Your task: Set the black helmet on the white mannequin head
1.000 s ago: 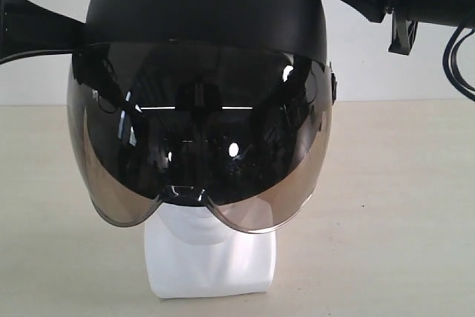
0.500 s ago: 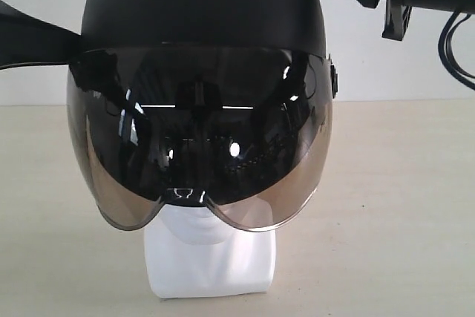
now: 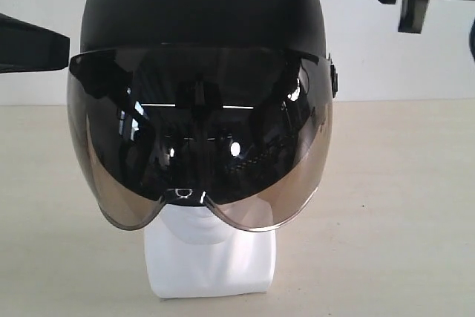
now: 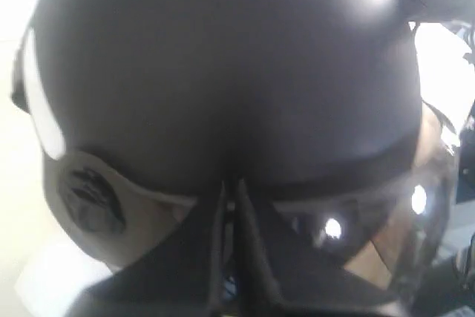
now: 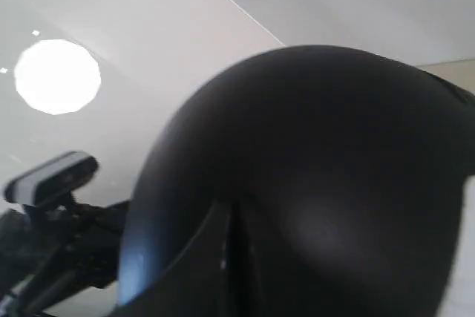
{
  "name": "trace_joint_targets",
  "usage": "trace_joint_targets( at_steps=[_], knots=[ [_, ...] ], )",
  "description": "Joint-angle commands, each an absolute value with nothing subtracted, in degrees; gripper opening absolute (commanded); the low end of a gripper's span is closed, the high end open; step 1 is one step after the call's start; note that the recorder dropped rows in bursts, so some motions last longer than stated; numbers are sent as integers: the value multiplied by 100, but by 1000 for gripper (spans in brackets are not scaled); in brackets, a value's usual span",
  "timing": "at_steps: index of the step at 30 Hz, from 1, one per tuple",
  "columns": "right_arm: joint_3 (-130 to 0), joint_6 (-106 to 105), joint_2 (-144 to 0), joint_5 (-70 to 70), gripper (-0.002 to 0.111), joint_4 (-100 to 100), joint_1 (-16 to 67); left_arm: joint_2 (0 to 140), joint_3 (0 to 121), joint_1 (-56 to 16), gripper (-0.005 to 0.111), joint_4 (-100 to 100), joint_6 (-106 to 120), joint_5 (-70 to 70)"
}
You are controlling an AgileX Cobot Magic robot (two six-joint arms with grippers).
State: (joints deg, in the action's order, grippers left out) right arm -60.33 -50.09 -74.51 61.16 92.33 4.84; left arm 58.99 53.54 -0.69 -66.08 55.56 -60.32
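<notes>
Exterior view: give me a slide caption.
Black helmet resting on the white mannequin head, tinted visor lowered.

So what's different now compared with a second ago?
The left gripper has drawn back to the left and now seems just clear of the black helmet, whose side it touched before. The right gripper has lifted and slid off to the right, near the crown. Both are shut and clasp nothing. The helmet sits on the white mannequin head as before, visor over the face.
</notes>
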Motion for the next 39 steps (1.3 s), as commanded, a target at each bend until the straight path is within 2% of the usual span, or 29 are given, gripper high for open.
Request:
trace_joint_targets(
  at_steps=[1,6,14,20,24,32,36,39],
  knots=[
    [-6010,-4559,-6925,6180,0,7747,8,5556,5328,-120,4,-6525,5493,-6125],
    [-5970,-3905,-6155,5982,0,6377,-94,5275,5328,-120,4,-6512,5493,-6099],
    [-5451,-3774,-5128,5367,0,6581,372,5134,5328,-120,4,-6555,5484,-5844],
    [-5269,-3955,-5102,4802,0,6600,1371,5186,5328,-120,4,-6526,5509,-5691],
    [-5269,-3999,-5137,3849,0,6528,2179,5186,5328,-120,4,-6526,5531,-5624],
    [-5269,-4364,-5533,2825,0,6359,3602,5186,5328,-120,4,-6537,5621,-5810],
    [-5408,-4066,-5471,2631,0,5401,3962,5167,5339,-120,4,-6458,5657,-6025],
    [-5684,-3213,-5448,2611,0,3392,3976,5167,5339,-120,4,-6500,5657,-5887]
  ],
)
